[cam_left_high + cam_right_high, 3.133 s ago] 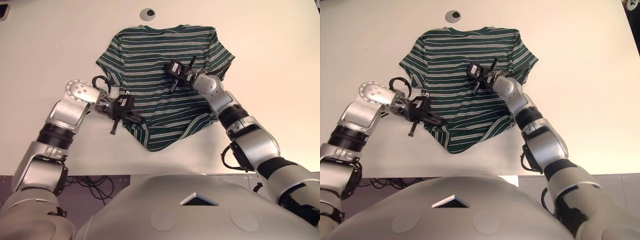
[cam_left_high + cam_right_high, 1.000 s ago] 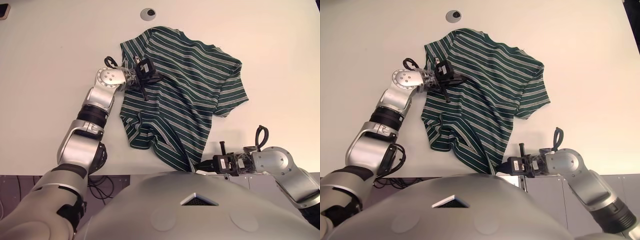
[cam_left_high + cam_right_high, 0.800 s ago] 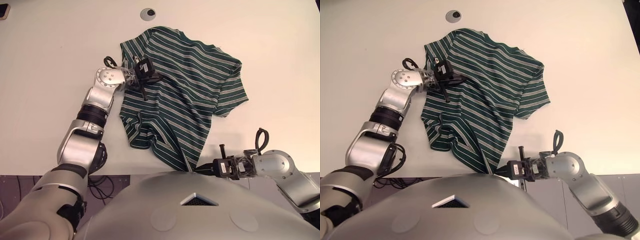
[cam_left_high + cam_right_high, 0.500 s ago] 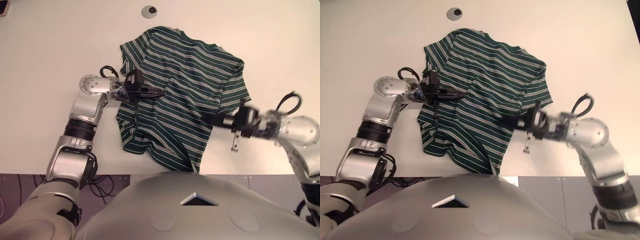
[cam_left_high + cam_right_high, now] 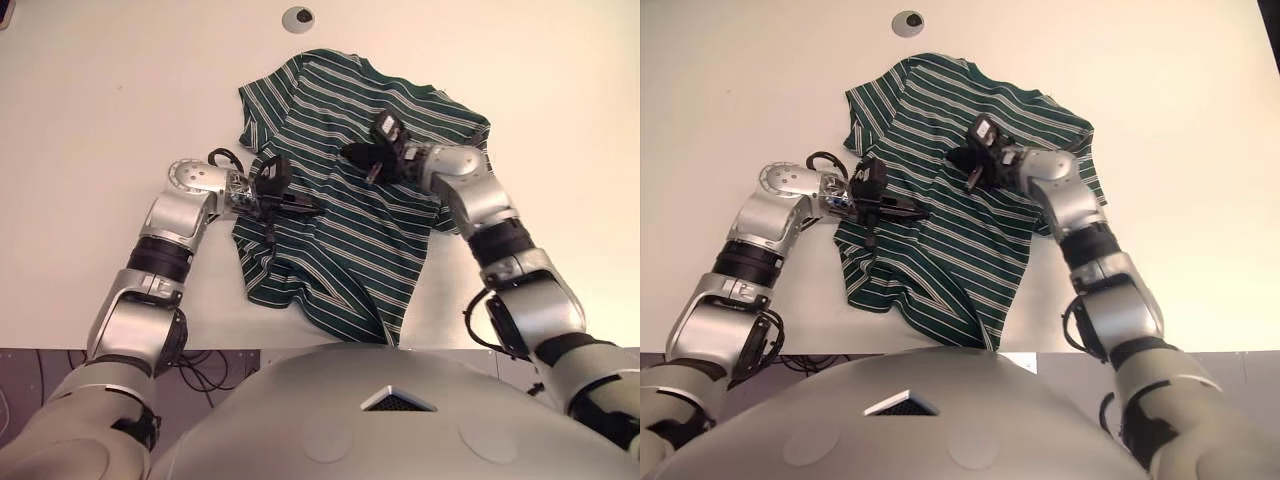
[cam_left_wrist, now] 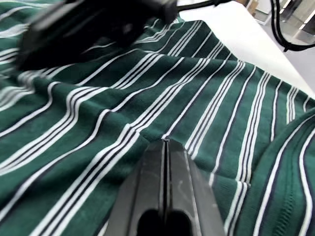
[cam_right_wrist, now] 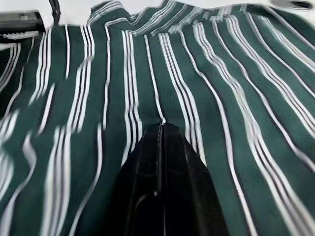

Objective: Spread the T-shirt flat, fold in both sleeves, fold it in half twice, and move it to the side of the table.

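A pale counter [image 5: 100,100] seen from above. On the left, the left gripper [image 5: 313,211] lies low over the shirt's rumpled left side, its fingers [image 6: 152,162] pressed together with nothing visibly pinched, tips touching the fabric. In the middle, the green striped T-shirt [image 5: 350,250] lies skewed and not yet flat, collar toward the far side, its bunched hem reaching the counter's near edge. On the right, the right gripper [image 5: 350,153] rests on the chest area, fingers [image 7: 147,157] also clenched and empty. The likely risk is that closed fingers sliding across the cloth drag it into new wrinkles, or nudge the hem off the near edge.
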